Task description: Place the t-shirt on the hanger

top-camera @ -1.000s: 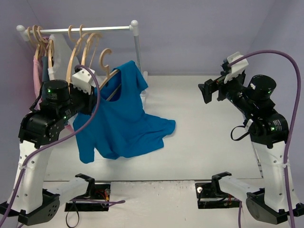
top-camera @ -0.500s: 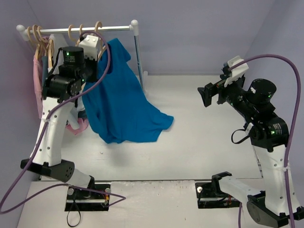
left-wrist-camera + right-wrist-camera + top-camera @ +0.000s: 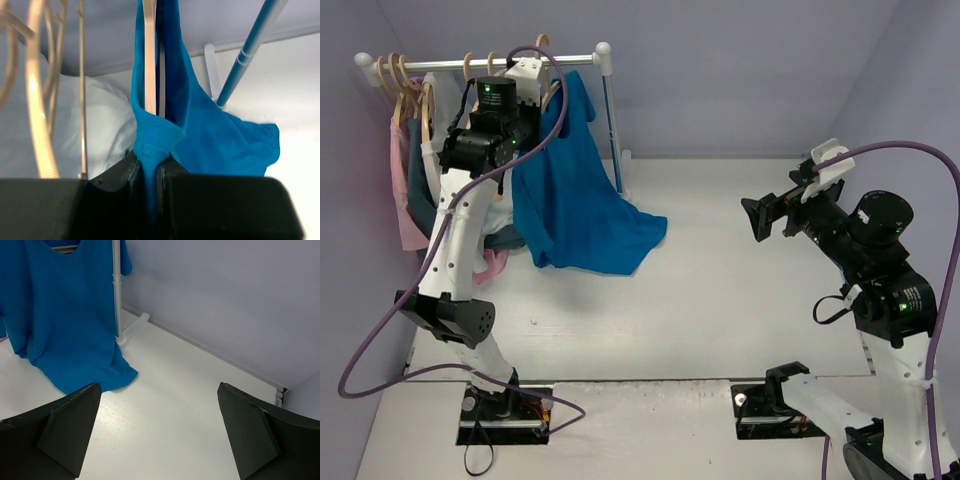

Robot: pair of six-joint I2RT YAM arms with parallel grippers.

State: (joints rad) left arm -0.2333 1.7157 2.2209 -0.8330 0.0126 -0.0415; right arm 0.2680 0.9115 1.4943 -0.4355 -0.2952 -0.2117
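Observation:
The blue t-shirt [image 3: 582,195] hangs from the pale wood hanger [image 3: 542,44], whose hook stands at the rack's rail, right of the other hangers. The shirt's hem trails on the table. My left gripper [image 3: 540,92] is raised high at the rail. In the left wrist view the left gripper [image 3: 149,167] is shut on the t-shirt's [image 3: 210,135] collar, with the hanger's [image 3: 149,60] arm running up inside the neck. My right gripper [image 3: 761,216] is open and empty over the table's right side. In its wrist view the right gripper [image 3: 159,435] faces the t-shirt [image 3: 65,315].
The clothes rack's rail [image 3: 440,64] and right post [image 3: 610,120] stand at the back left. Several spare hangers [image 3: 395,75] hang there with a white garment [image 3: 107,125], a dark teal one [image 3: 418,180] and a pink one [image 3: 402,190].
My left arm has carried the hanger and t-shirt back to the rail; the shirt's hem slid left along the table. My right arm dropped a little.

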